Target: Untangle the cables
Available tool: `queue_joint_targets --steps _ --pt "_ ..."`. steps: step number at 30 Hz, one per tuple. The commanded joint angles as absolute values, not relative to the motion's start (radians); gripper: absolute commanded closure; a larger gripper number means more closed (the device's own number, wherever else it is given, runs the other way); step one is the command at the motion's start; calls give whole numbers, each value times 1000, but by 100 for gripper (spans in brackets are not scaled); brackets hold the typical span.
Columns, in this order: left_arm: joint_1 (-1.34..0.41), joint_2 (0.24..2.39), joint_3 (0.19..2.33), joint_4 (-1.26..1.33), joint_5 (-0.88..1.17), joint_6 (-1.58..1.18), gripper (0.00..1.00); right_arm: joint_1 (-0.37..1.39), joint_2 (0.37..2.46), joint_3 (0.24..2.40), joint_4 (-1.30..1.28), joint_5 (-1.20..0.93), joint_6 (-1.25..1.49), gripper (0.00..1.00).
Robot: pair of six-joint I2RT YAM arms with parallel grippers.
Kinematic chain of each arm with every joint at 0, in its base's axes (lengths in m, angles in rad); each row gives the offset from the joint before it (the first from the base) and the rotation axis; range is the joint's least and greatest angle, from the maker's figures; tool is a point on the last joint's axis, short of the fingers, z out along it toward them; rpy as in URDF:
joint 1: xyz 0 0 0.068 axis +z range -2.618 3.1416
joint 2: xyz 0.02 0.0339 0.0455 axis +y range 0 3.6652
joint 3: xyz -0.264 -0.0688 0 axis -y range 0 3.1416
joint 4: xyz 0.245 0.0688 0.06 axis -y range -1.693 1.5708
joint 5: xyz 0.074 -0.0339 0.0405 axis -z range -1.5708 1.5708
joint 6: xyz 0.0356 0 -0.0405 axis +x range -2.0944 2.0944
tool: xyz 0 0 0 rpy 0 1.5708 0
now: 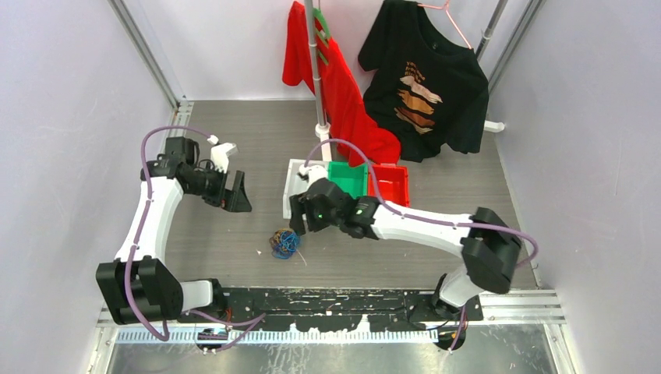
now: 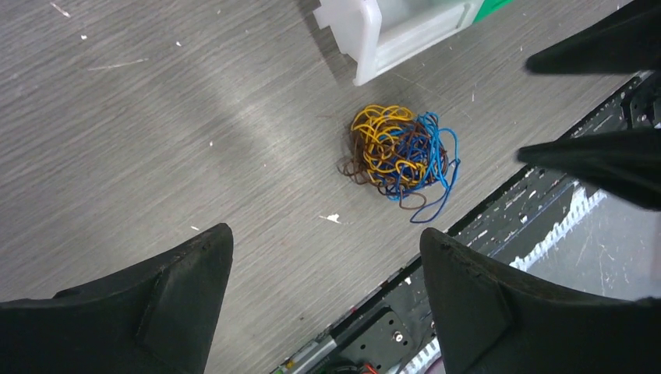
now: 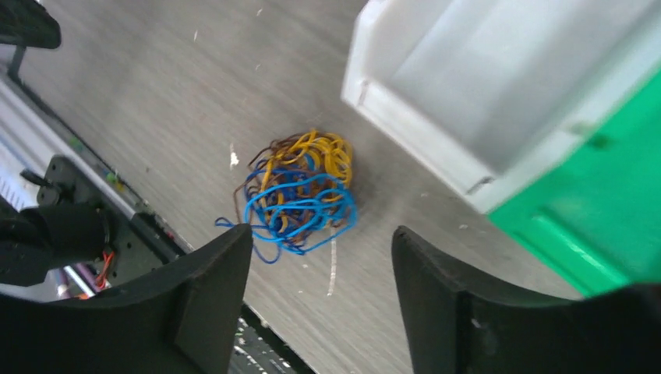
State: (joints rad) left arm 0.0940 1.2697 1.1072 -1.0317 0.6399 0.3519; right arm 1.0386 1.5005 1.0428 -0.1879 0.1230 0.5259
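Cables (image 2: 397, 152): light, limp, snag-prone ball near the tabletop's near edge. My left gripper (image 2: 327, 241) and right gripper (image 3: 321, 234) hang open, empty. Judged best hold: outer blue loops (image 3: 296, 209).

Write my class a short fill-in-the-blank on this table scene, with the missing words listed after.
The cables form one tangled ball of blue, brown and ____ strands.
Between the white bin and the red bin stands a ____ one.
The left pincer and the right pincer, both open, hold ____.
Beside the red garment hangs a ____ T-shirt.
Missing: yellow, green, nothing, black.
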Motion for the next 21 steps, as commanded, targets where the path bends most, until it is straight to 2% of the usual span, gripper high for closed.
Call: queue_joint_targets --steps 1,8,10,12,14,17,19,21 --pt "101 1222 1140 -1096 665 384 11 1074 1602 1126 -130 18 548 34" --pt "101 1207 1151 -1166 640 444 11 1089 1727 1180 -92 -18 559 36" --pt "102 1201 1147 -1181 640 457 11 1089 1764 1200 -83 -22 564 40" --pt "101 1195 1142 -1191 640 465 11 1090 1789 1217 -76 -30 572 50" --pt "101 1192 1139 -1202 644 476 12 1091 1795 1221 -72 -28 581 68" --pt "102 1194 1138 -1225 663 504 12 1091 1766 1199 -65 -10 588 88" --pt "99 1198 1138 -1239 684 520 15 1091 1729 1173 -61 13 595 98" --pt "91 1202 1136 -1258 719 550 16 1091 1674 1141 -55 35 606 99"
